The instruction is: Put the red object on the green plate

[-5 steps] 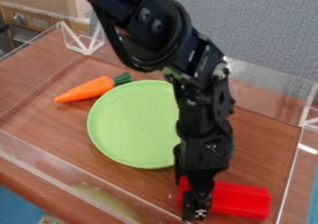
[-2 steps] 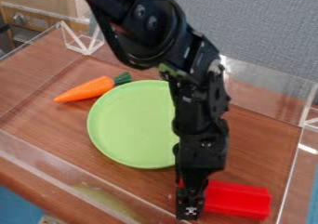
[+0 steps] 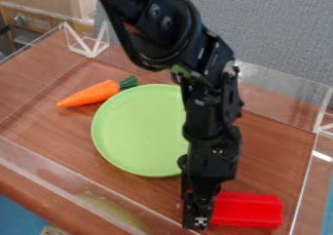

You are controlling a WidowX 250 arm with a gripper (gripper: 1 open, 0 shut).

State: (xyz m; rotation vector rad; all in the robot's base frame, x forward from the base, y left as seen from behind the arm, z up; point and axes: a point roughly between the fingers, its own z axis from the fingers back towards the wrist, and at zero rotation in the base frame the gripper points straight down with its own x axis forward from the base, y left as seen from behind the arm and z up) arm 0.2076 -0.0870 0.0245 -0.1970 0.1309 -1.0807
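Observation:
The red object [image 3: 250, 212], a bright red block, lies flat on the wooden table near the front right. My gripper [image 3: 200, 217] comes straight down on its left end, and its dark fingers are shut on that end and hide it. The block still rests on the table. The green plate [image 3: 130, 127], round and light green, lies just left of and behind the gripper with nothing on it. The black arm rises over the plate's right edge and hides that part of it.
An orange carrot [image 3: 89, 95] with a green top lies left of the plate. Low clear plastic walls [image 3: 316, 134] fence the table on all sides. A clear plastic brace [image 3: 89, 39] sits at the back left.
The fingers have closed on the block's left end. The arm has moved slightly sideways, and the block has barely shifted.

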